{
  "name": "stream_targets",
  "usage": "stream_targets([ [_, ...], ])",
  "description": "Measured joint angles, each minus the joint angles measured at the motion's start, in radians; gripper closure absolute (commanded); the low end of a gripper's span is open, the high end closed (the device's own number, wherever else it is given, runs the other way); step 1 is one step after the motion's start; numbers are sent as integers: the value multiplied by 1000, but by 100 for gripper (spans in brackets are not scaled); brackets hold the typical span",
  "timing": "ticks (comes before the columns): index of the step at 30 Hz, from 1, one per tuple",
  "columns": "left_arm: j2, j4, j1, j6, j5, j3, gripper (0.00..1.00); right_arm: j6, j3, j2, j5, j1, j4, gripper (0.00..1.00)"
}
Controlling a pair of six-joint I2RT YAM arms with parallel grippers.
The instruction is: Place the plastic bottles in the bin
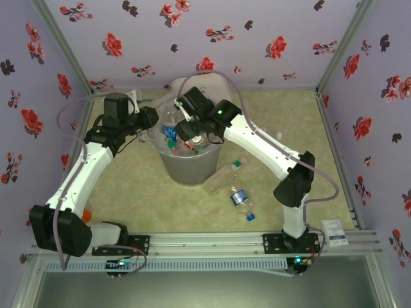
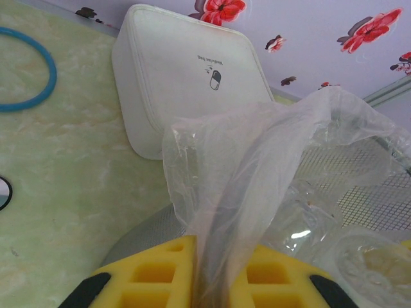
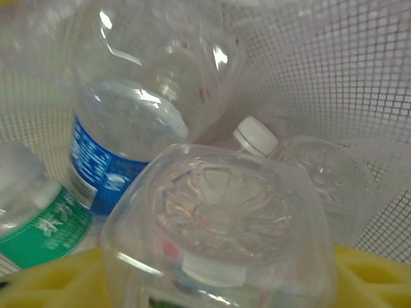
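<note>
The grey bin point(image 1: 189, 168) with its clear bag liner stands mid-table. My left gripper point(image 1: 153, 119) is at its left rim, its yellow fingers point(image 2: 148, 276) shut on a fold of the bag point(image 2: 257, 167). Inside the bin, my right gripper point(image 1: 192, 133) has its jaws wide apart. A clear bottle point(image 3: 218, 212) sits unsqueezed between them, base toward the camera. Under it lie a blue-label bottle point(image 3: 122, 128), a green-label bottle point(image 3: 38, 224) and a white-capped bottle point(image 3: 255, 136). Three more bottles lie on the table right of the bin: a green-capped bottle point(image 1: 228, 176), a blue-label bottle point(image 1: 243, 202) and a clear one partly hidden behind my right arm.
A white rounded-square container point(image 2: 186, 70) stands just behind the bin, near the back wall. A blue ring point(image 2: 29, 74) lies on the table to its left. An orange cap point(image 1: 85, 213) shows beside the left arm's base. Flowered walls close in three sides.
</note>
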Motion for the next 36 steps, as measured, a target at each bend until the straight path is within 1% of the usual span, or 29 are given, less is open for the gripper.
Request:
stream_targets([
  [6, 0, -1, 0, 0, 0, 0, 86, 5, 11, -31, 6, -8, -10, 2],
  [10, 0, -1, 0, 0, 0, 0, 87, 26, 20, -123, 13, -10, 5, 0],
  [13, 0, -1, 0, 0, 0, 0, 86, 72, -2, -237, 34, -33, 53, 0],
  [15, 0, 0, 0, 0, 0, 0, 87, 127, -47, -323, 45, -87, 90, 0],
  [18, 0, 0, 0, 0, 0, 0, 87, 266, -163, -455, 59, -259, 144, 1],
  [20, 0, -1, 0, 1, 0, 0, 87, 390, -274, -528, 63, -399, 175, 1],
  [23, -2, -1, 0, 1, 0, 0, 86, 597, -476, -613, 50, -578, 222, 2],
  [26, -4, 0, 0, 3, -2, -3, 86, 789, -661, -653, 40, -700, 259, 6],
  [28, -4, 0, 0, 6, -3, -3, 86, 893, -747, -652, 31, -753, 283, 7],
  [30, -4, -3, 0, 10, -3, -3, 86, 972, -816, -650, 20, -782, 314, 7],
  [33, -4, -4, 0, 12, -3, -2, 86, 1057, -864, -626, 2, -788, 369, 5],
  [36, -4, -4, 0, 12, -3, -2, 86, 1110, -864, -552, -15, -788, 437, 1],
])
